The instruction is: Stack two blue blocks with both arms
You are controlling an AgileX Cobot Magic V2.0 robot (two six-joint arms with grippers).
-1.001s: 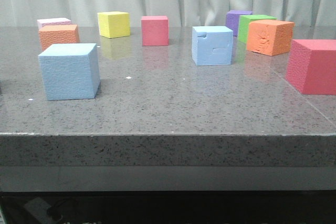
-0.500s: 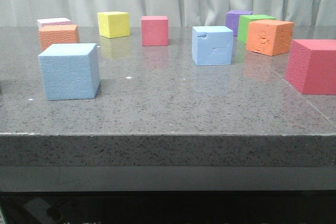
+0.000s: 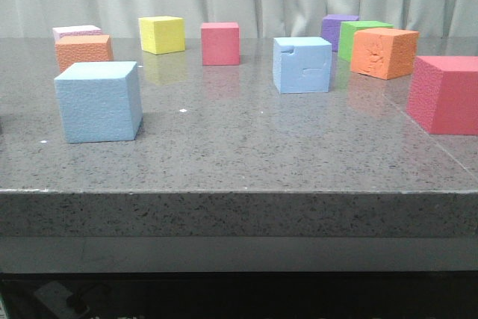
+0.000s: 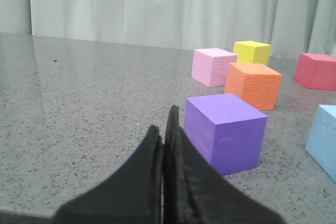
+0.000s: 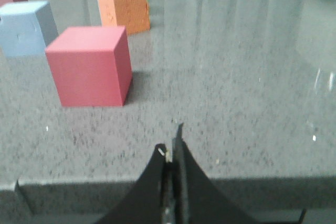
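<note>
The plain light-blue block [image 3: 98,102] stands at the front left of the table. The notched light-blue block [image 3: 302,65] stands right of the middle, farther back. Neither gripper shows in the front view. In the left wrist view my left gripper [image 4: 165,125] is shut and empty, low over the table beside a purple cube [image 4: 226,132]; an edge of the plain blue block [image 4: 324,140] shows past it. In the right wrist view my right gripper [image 5: 171,148] is shut and empty at the table's edge; the notched blue block [image 5: 26,27] lies far off beyond a red cube [image 5: 90,66].
On the grey stone table [image 3: 239,155] stand other cubes: orange [image 3: 84,51], pink [image 3: 76,32], yellow [image 3: 161,34] and red [image 3: 220,43] at the back left; purple [image 3: 337,29], green [image 3: 364,35], orange [image 3: 384,53] and a big red one [image 3: 447,95] at the right.
</note>
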